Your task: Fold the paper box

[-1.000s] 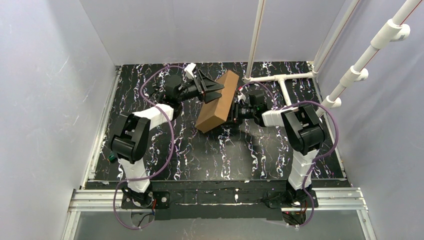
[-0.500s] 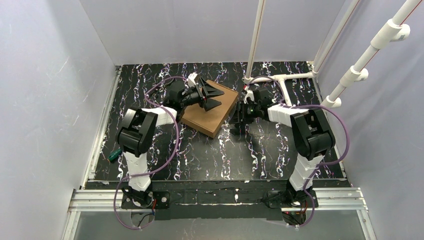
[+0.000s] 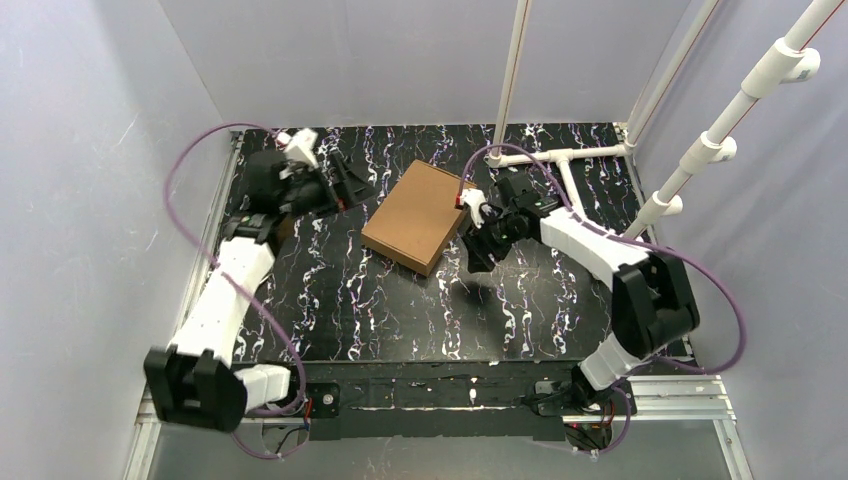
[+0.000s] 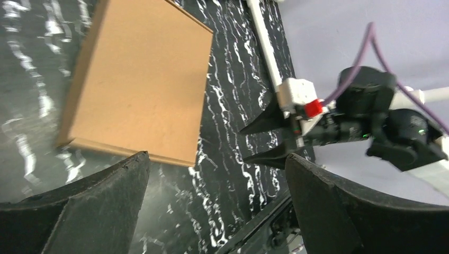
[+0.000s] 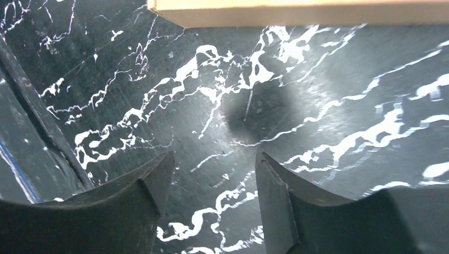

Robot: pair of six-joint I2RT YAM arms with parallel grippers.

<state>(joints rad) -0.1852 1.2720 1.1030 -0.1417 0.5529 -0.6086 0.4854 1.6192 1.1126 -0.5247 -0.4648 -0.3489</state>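
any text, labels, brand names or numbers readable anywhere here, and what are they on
None can be read in any view.
paper box: plain brown cardboard, no print on the faces that show.
table: only a black and white marbled pattern, no writing.
white pipes: no markings visible.

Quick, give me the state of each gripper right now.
Left gripper: open, holding nothing, off to the side of the paper box.
Right gripper: open, holding nothing, near the paper box but not touching it.
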